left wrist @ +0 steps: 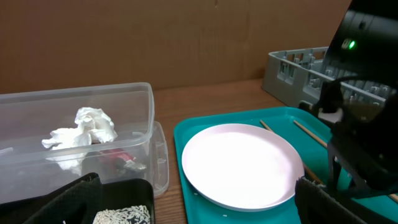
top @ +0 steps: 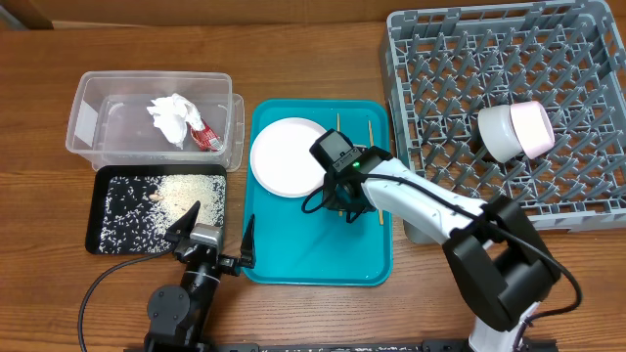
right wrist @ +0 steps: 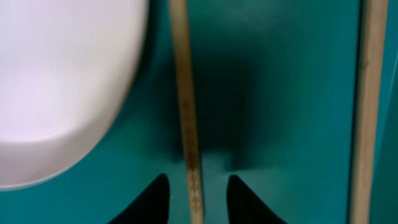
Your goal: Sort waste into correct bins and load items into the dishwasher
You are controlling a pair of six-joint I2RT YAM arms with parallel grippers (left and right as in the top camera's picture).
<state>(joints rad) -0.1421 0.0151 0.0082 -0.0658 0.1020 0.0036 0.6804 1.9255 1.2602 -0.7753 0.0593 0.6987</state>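
A round white plate (top: pixel 286 156) lies on the teal tray (top: pixel 323 259), with two wooden chopsticks (top: pixel 371 132) to its right. My right gripper (top: pixel 344 205) hangs low over the tray. In the right wrist view its jaws (right wrist: pixel 198 196) are open and straddle one chopstick (right wrist: pixel 186 112) without touching it. The other chopstick (right wrist: pixel 367 106) lies further right, and the plate (right wrist: pixel 56 81) is at the left. The pinkish-white bowl (top: pixel 515 130) lies on its side in the grey rack (top: pixel 548 78). My left gripper (top: pixel 217 235) is open and empty at the table's front. No second plate shows.
The clear tub (top: pixel 93 108) holds the crumpled napkin (top: pixel 171 117) and the red packet (top: pixel 205 139). The black tray (top: pixel 108 240) in front of it holds white rice (top: pixel 186 194). The left wrist view shows the plate (left wrist: pixel 239 162), tub (left wrist: pixel 124 99) and right arm (left wrist: pixel 360 93).
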